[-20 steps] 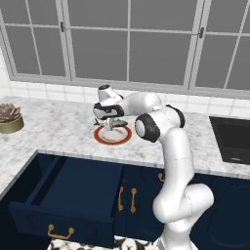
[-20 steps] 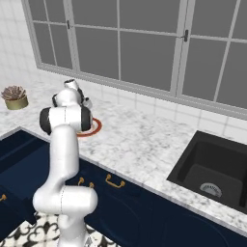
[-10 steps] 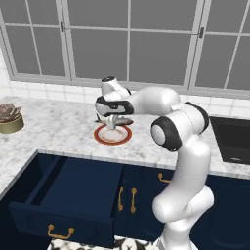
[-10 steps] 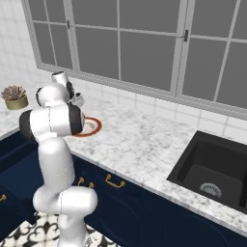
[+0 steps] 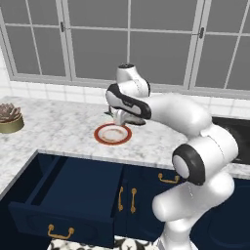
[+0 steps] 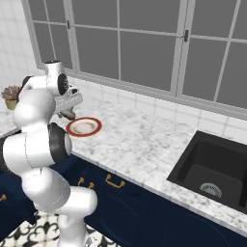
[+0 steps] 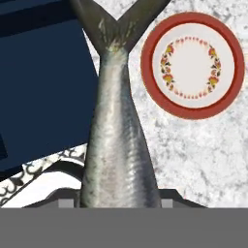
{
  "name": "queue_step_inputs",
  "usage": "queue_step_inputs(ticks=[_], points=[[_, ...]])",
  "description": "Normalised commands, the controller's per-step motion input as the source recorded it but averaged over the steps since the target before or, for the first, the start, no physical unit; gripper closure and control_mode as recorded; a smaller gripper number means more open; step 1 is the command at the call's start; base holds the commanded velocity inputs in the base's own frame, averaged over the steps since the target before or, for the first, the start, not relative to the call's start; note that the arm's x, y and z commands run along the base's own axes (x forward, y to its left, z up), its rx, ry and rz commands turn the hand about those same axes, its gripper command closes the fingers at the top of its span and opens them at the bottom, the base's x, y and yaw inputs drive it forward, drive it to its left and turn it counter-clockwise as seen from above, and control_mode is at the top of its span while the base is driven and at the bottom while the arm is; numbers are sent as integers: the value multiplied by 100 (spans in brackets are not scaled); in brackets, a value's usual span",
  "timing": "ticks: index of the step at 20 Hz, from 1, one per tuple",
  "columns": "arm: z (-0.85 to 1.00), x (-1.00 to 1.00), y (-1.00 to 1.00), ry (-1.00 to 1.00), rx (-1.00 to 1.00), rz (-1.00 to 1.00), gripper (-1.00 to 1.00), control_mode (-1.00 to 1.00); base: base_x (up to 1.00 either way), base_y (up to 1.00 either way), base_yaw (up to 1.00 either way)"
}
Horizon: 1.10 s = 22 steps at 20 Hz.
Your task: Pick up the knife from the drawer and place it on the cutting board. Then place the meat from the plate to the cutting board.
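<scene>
Carrying meat (image 7: pixel 116 131) clear of plate (image 7: pixel 193 65): fish fills centre of hand view, tail up, tool part-closed round its body. Plate bare, upper right, on table (image 7: pixel 193 160). Drawer (image 5: pixel 73 190) open lower left. Board unseen; carry there next, prob.

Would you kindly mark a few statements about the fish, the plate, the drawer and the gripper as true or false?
1. The meat lies on the plate. False: it hangs from the gripper, lifted off the plate, whose centre is bare.
2. The drawer stands pulled open. True.
3. The plate sits on the marble counter. True.
4. The sink is full of dishes. False: its basin shows just the drain.
5. The gripper is shut on the meat. True: the fish runs out from between the fingertips.
</scene>
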Motion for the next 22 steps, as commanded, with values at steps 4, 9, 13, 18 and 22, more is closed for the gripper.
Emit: queue_step_inputs(ticks=[4,9,13,18,22], points=[[30,-100,-42,2,0,-38,100,-100,0,0,0],[28,-84,-50,0,2,-33,100,-100,0,0,0],[23,-59,-53,-1,7,-25,100,-100,0,0,0],[1,-44,-45,-4,2,-19,100,100,-15,-10,-7],[0,0,0,0,0,0,100,100,-74,-35,-36]])
